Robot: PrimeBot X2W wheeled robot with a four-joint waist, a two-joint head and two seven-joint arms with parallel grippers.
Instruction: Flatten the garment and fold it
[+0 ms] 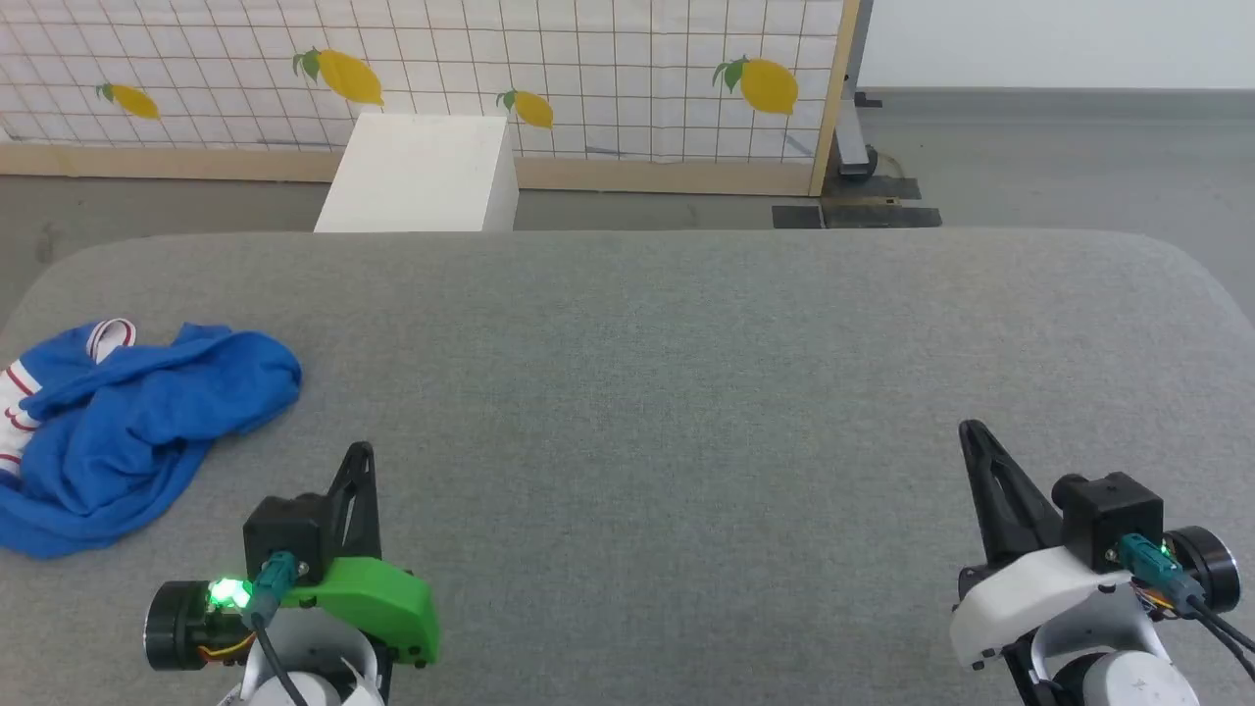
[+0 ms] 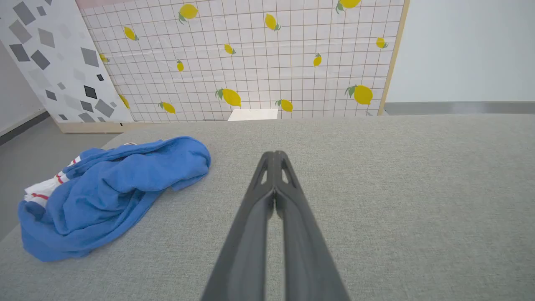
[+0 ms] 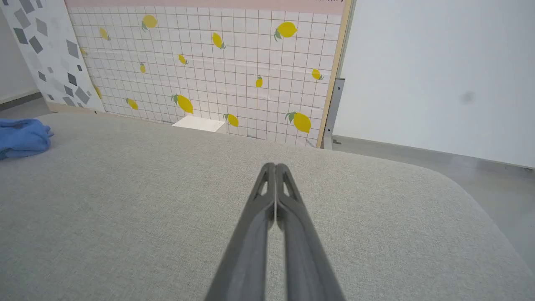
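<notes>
The garment (image 1: 137, 422) is a bright blue T-shirt with white, red-striped sleeve parts, lying crumpled in a heap at the left end of the grey table. The left wrist view has the garment (image 2: 108, 192) at the left, and a blue edge of the garment (image 3: 21, 136) lies at the far left of the right wrist view. My left gripper (image 1: 361, 449) hovers at the lower left, to the right of the heap and apart from it, shut and empty (image 2: 274, 154). My right gripper (image 1: 971, 428) is at the lower right, far from the cloth, shut with nothing in it (image 3: 275, 166).
The grey fabric-covered table (image 1: 667, 373) has rounded far corners. Behind it stand a white box (image 1: 422, 172) and a tiled lemon-print screen (image 1: 549, 69) with a wooden frame. Grey floor and a metal stand base (image 1: 863, 196) lie at the back right.
</notes>
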